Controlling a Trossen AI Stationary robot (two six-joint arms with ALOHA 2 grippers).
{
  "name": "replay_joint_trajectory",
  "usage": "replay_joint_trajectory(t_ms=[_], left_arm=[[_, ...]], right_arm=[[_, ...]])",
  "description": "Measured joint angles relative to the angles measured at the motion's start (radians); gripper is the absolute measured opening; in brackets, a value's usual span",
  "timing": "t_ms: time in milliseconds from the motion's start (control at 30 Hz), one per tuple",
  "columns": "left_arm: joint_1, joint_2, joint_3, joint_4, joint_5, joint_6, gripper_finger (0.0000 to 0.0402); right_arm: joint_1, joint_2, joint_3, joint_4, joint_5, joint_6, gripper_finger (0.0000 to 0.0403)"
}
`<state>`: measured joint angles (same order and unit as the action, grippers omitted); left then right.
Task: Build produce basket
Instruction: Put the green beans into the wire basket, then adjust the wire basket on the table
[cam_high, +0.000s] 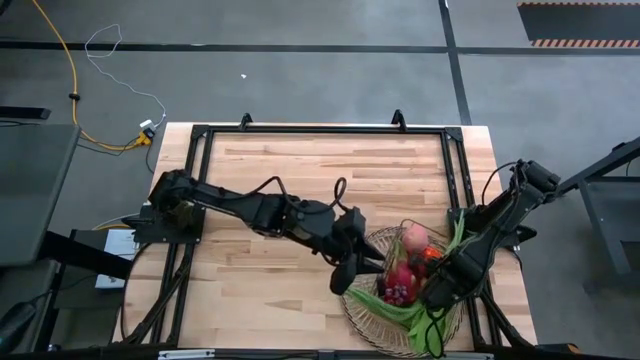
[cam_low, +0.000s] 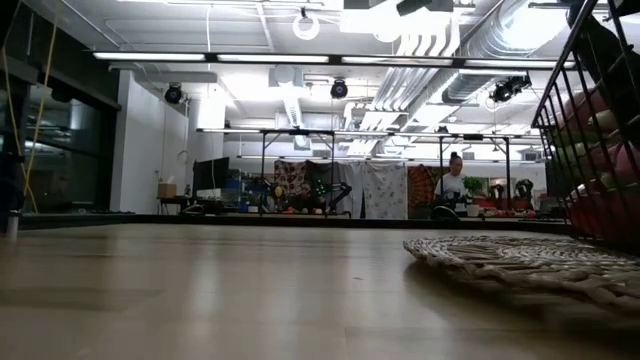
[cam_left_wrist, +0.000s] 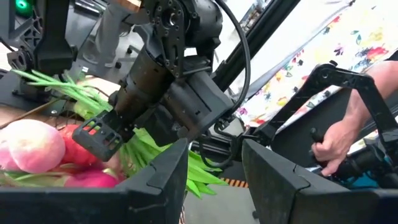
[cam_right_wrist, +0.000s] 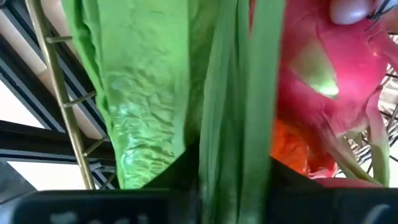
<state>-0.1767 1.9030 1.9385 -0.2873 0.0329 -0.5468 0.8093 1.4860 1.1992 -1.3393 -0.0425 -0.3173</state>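
The tan basket (cam_high: 356, 318) stands near the table's right near corner; its woven rim (cam_low: 500, 255) shows in the low view. Inside lie a peach (cam_high: 413, 237), a pink dragon fruit (cam_high: 400, 273), purple grapes (cam_high: 398, 293) and long green leafy bunches (cam_high: 395, 310). My right gripper (cam_high: 435, 293) reaches down into the basket's right half and is shut on a leafy bunch. My left gripper (cam_high: 345, 275) hovers at the basket's left rim, open (cam_left_wrist: 214, 180), with nothing between its fingers. My right gripper pinches a long green leafy bunch (cam_right_wrist: 233, 124) between its two fingers (cam_left_wrist: 102, 134). It comes in from the table's right side. The stalks run along the fingers. The bunch lies on the other produce, next to the dragon fruit (cam_right_wrist: 323, 74).
A black frame (cam_high: 320, 132) runs along the table's far edge and down both sides. Bare wood lies left of and beyond the basket. In the left wrist view a person's hand (cam_left_wrist: 336, 143) holds a dark handle beyond the table.
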Motion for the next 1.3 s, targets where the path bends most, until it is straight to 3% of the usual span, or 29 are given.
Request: replay_joint_trajectory(t_ms=[367, 533, 633, 800, 933, 1067, 1200, 1300], left_arm=[[0.028, 0.000, 0.000, -0.001, 0.012, -0.018, 0.0140], [0.055, 0.000, 0.000, -0.004, 0.021, -0.018, 0.0140], [0.083, -0.005, 0.000, -0.023, 0.079, -0.018, 0.0140], [0.129, -0.045, 0.000, -0.084, 0.127, 0.000, 0.0140], [0.144, -0.090, 0.001, -0.143, 0.052, 0.088, 0.0140], [0.136, -0.127, 0.001, -0.146, -0.140, 0.180, 0.0140], [0.122, -0.162, -0.025, -0.116, -0.290, 0.226, 0.0140], [0.100, -0.189, -0.114, -0.048, -0.333, 0.225, 0.0140]], right_arm=[[0.009, -0.002, 0.051, -0.090, 0.000, -0.002, 0.0228], [0.003, -0.002, 0.124, -0.139, -0.002, 0.004, 0.0240], [0.003, -0.005, 0.174, -0.192, 0.009, 0.011, 0.0240], [-0.013, -0.089, 0.209, -0.203, 0.029, 0.191, 0.0240], [-0.024, -0.220, 0.209, -0.157, 0.132, 0.467, 0.0240], [-0.024, -0.365, 0.209, -0.046, 0.323, 0.725, 0.0240], [-0.023, -0.504, 0.184, 0.053, 0.574, 0.875, 0.0240], [-0.024, -0.618, 0.068, 0.187, 0.674, 0.912, 0.0240]])
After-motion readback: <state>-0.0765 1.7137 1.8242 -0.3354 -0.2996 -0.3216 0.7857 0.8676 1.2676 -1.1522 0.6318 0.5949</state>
